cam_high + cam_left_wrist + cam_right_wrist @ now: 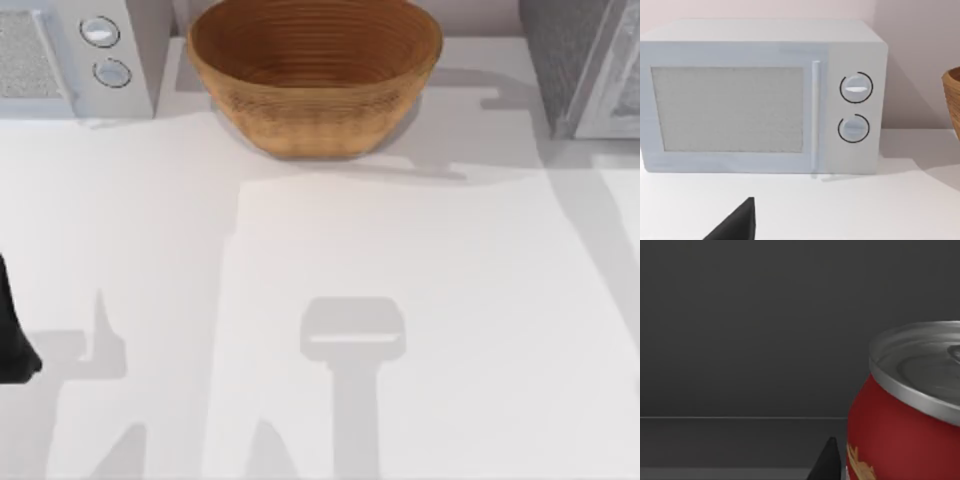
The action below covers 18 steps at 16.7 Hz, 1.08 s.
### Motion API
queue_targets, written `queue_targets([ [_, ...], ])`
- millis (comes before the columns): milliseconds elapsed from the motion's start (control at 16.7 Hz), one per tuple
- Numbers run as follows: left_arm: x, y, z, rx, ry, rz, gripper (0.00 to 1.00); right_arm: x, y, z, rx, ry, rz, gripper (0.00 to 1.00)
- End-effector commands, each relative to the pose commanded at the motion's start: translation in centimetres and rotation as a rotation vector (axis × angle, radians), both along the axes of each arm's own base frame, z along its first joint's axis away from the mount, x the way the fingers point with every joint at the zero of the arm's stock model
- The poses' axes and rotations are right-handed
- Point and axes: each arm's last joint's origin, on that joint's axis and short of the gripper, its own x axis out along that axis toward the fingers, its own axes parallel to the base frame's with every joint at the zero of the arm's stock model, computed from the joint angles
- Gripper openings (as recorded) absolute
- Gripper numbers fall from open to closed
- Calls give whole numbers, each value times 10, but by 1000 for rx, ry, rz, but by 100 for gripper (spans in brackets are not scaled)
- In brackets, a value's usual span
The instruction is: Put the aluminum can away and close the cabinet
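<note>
Can (905, 425): red body, silver top, yellow-and-white label low on its side; stands upright, long axis vertical, against a dark back wall (750, 325) with a dark shelf floor (730, 445) under it, which I judge to be the inside of the cabinet (585, 65), the grey-fronted unit at the far right of the table (420, 330) in the top view. Right gripper: one dark fingertip (827, 462) rises just beside the can's lower side, very close to it; whether that tip touches the can, and how far the fingers are spread, cannot be told. By its wrist view the right arm is by far the nearer to the can; the coming move, as judged, turns on letting the can stand on the shelf and drawing straight back from it without tipping it, then shutting the door. Left gripper: one dark fingertip (737, 225) over the bare table in front of the microwave (760, 95), well apart from it; its spread cannot be told, and it appears to hold nothing. Left arm (12, 330): a dark shape at the table's left edge, idle. Bowl (315, 70): wicker, between the microwave and the cabinet, at the far side of the table.
</note>
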Motion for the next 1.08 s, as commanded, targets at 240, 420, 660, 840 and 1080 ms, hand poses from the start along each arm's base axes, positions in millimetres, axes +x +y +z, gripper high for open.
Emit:
queue_targets([
  [240, 0, 0, 0, 0, 0, 0, 100, 39, 1, 12, 0, 0, 0, 0],
  [420, 0, 0, 0, 0, 0, 0, 100, 69, 1, 15, 0, 0, 0, 0],
  [660, 0, 0, 0, 0, 0, 0, 100, 101, -2, 10, 0, 0, 0, 0],
  [840, 0, 0, 0, 0, 0, 0, 100, 115, -3, 5, 1, 0, 0, 0],
  [1080, 0, 0, 0, 0, 0, 0, 100, 119, -4, 3, 1, 0, 0, 0],
])
